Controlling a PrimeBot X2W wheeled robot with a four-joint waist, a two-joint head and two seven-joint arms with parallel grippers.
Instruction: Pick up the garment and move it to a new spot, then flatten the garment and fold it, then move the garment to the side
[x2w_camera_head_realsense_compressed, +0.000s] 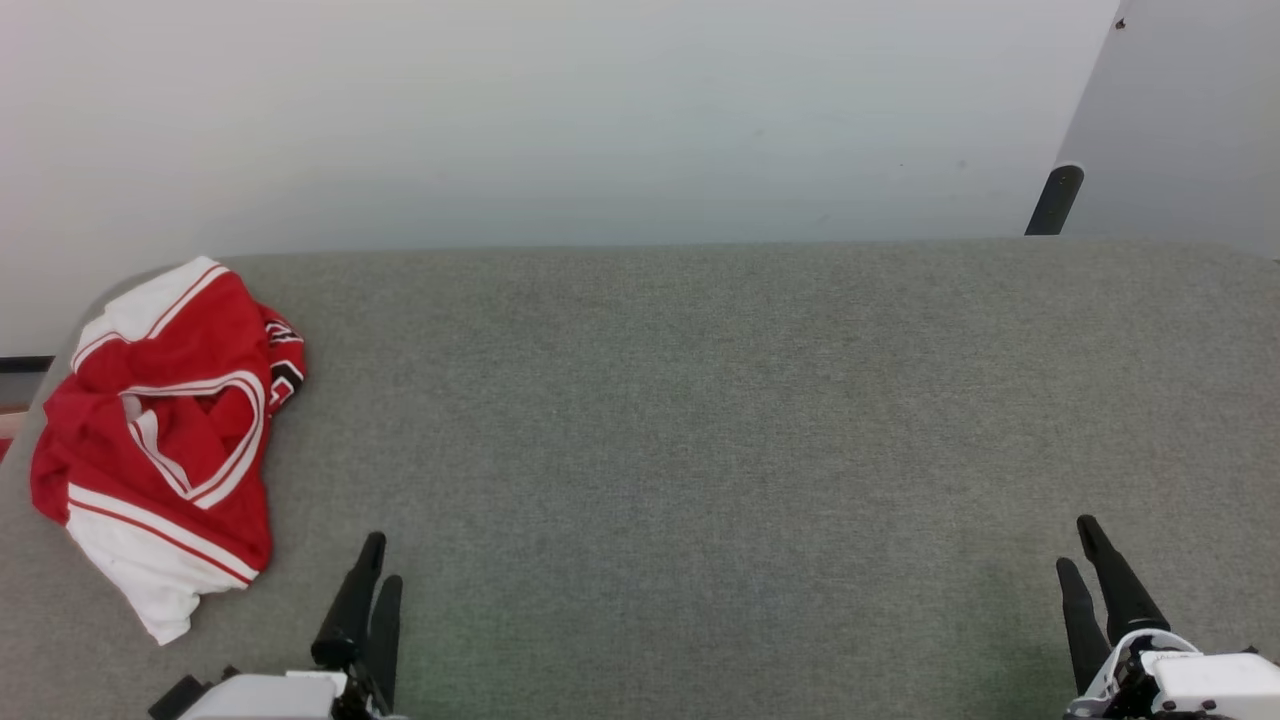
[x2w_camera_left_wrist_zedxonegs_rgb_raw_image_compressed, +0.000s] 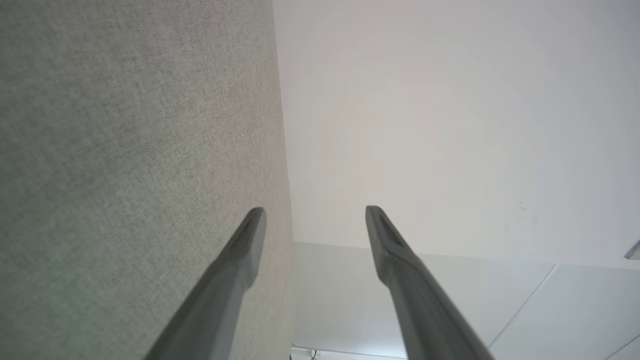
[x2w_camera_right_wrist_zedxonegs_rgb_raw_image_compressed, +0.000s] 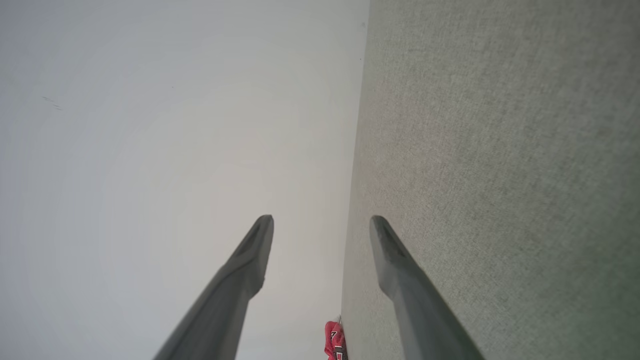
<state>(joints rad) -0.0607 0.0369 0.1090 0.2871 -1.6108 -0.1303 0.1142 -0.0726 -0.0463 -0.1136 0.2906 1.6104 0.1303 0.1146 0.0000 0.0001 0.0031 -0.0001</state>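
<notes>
At the far left of the head view, the garment (x2w_camera_head_realsense_compressed: 165, 430) lies crumpled on the grey cloth-covered desk (x2w_camera_head_realsense_compressed: 700, 450). It is red with white sleeves and striped trim, and one white sleeve trails toward the lower left. Black-and-white lettering (x2w_camera_head_realsense_compressed: 283, 365) peeks out at its upper right edge, too folded to read. The left jaws rise from the lower left, near the garment but not touching it. The right jaws rise from the lower right, well apart from it.

Along the left wrist view, the left jaws stand released, their dark fingers (x2w_camera_left_wrist_zedxonegs_rgb_raw_image_compressed: 240, 280) spread with nothing between them. The desk runs down the left half, and a pale wall (x2w_camera_left_wrist_zedxonegs_rgb_raw_image_compressed: 450, 125) is on the right.

Along the right wrist view, the right jaws are likewise released and empty. A red scrap of the garment (x2w_camera_right_wrist_zedxonegs_rgb_raw_image_compressed: 336, 342) shows at bottom centre, far beyond the tips, and its markings are unreadable.
</notes>
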